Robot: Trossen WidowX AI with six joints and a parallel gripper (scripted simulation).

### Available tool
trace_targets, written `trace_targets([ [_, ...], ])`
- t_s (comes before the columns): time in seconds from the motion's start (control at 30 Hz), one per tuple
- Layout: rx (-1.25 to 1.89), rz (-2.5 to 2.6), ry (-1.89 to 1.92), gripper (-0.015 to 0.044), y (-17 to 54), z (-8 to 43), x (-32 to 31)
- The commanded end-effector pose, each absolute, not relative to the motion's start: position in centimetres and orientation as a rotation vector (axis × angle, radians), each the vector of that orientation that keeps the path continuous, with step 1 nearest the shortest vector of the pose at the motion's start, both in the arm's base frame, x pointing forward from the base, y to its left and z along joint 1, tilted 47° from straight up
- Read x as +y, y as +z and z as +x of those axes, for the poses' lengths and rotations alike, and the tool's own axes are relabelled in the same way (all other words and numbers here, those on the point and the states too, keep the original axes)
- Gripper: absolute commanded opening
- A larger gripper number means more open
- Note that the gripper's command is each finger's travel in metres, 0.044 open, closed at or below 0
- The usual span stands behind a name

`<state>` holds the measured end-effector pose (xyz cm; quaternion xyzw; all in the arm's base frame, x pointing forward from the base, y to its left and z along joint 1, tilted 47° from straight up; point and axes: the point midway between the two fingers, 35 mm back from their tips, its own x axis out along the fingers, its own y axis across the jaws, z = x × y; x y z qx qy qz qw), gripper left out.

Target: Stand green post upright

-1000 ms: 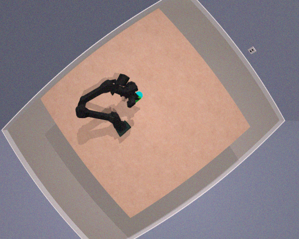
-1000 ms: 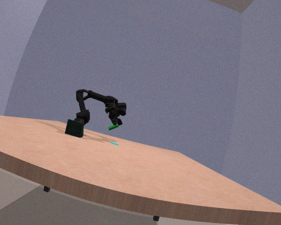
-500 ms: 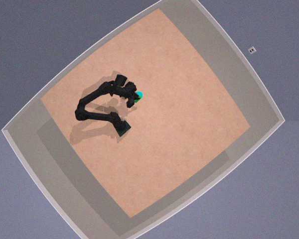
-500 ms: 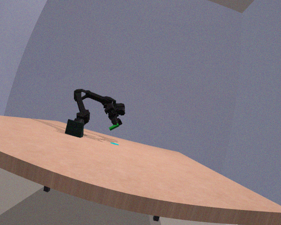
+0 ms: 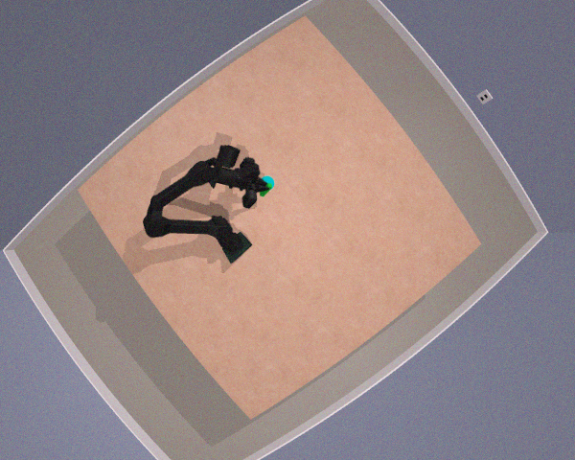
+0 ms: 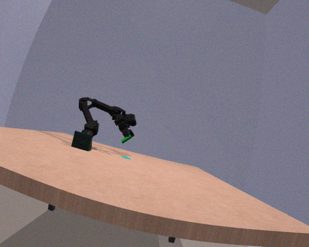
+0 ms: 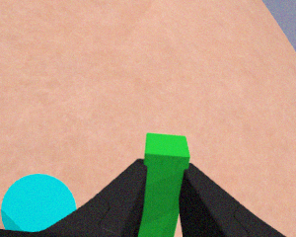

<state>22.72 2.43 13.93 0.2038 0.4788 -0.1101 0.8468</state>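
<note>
The green post is held in the air above the table, tilted, with one end lower in the exterior view. My gripper is shut on it near one end, a finger on each side. The cyan circle lies flat on the table below. In the wrist view it is at the lower left, apart from the post and partly covered by the gripper's left side. In the top view the fingers and post overlap its edge.
The tan table top carries the arm's dark base. The arm arches from the base to the gripper, with its shadow on the table. A table edge shows at the upper right of the wrist view.
</note>
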Motion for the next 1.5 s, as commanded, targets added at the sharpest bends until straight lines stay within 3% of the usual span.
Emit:
trace_targets([
  [0.0,0.984,0.437,-0.244,0.0022,14.0,22.7,2.4],
  [1.47,0.686,0.549,-0.296,0.0022,15.2,22.9,2.4],
])
